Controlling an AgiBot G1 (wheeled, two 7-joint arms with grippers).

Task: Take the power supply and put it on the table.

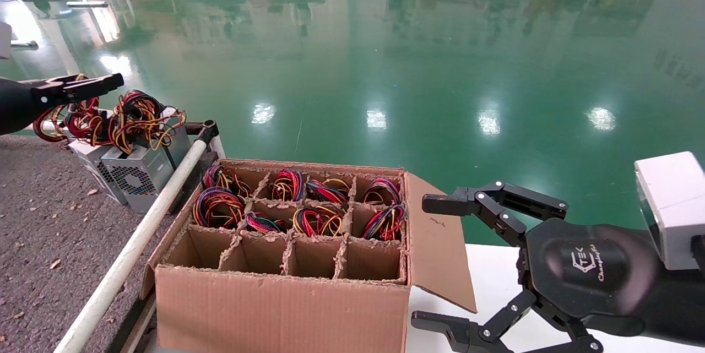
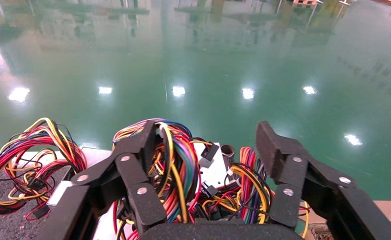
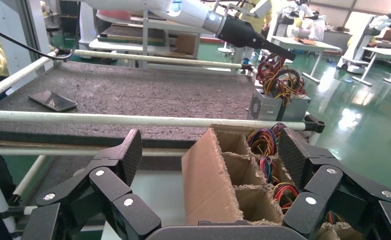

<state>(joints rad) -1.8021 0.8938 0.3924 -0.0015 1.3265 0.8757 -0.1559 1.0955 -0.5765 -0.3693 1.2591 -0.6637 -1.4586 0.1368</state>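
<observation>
Power supply standing on gritty tabletop, just below open, empty left end effector. Right end effector open beside cardboard box; "TEK" legible.

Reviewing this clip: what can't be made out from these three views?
- Power supply bodies on the table: in the left wrist view, wire coils and the left pincer cover them.
- Units in the cardboard box: in the head view only wire coils show; dividers hide the casings.
- Right pincer: its lower finger is cut off by the head view's bottom edge.
</observation>
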